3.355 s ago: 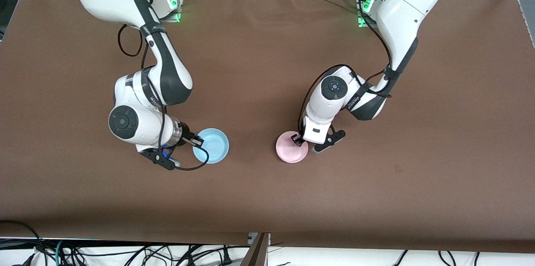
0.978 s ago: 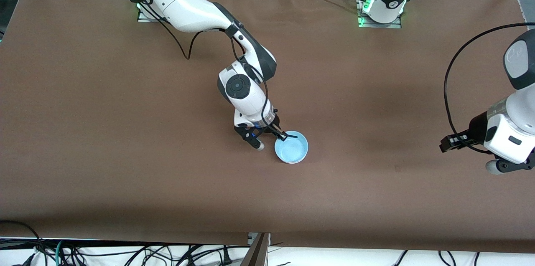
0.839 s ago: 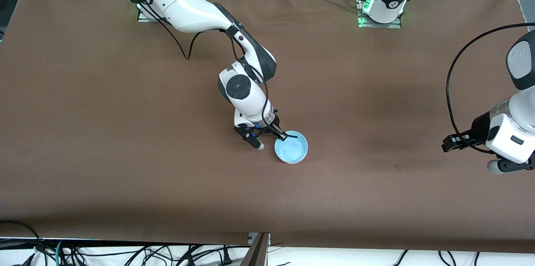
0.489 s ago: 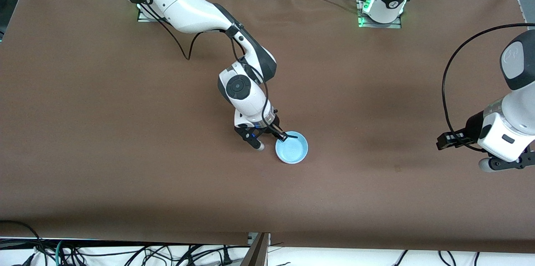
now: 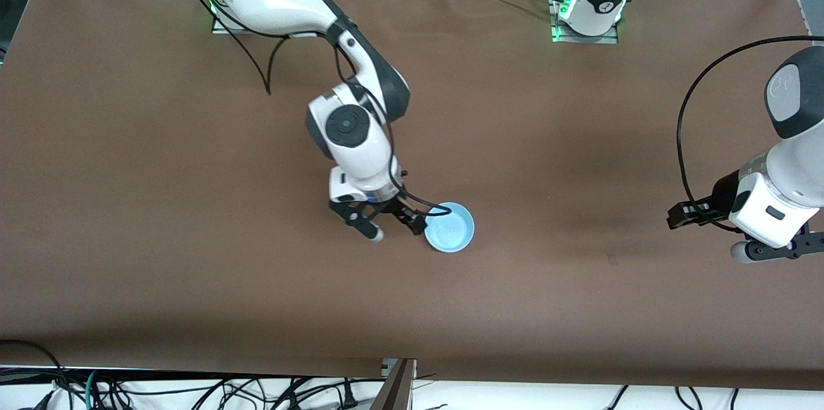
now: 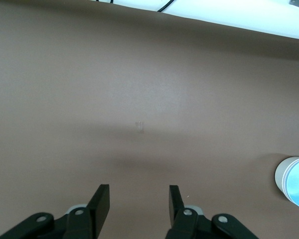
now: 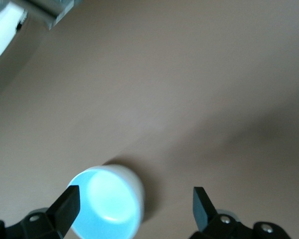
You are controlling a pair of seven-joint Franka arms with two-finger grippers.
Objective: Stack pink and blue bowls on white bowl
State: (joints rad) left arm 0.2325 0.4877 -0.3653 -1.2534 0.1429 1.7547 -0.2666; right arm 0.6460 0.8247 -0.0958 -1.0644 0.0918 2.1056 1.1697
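The blue bowl (image 5: 450, 235) sits on top of a stack of bowls on the table (image 5: 193, 281), near its middle. The right gripper (image 5: 394, 225) is just beside the stack, toward the right arm's end. The left gripper (image 5: 683, 213) is over bare table, well apart, toward the left arm's end.

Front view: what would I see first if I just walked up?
First you'd spot the blue bowl near the middle of the brown table, sitting on top of a stack with a white bowl under it. The right gripper hangs open just beside it. The left gripper waits open over the left arm's end of the table.
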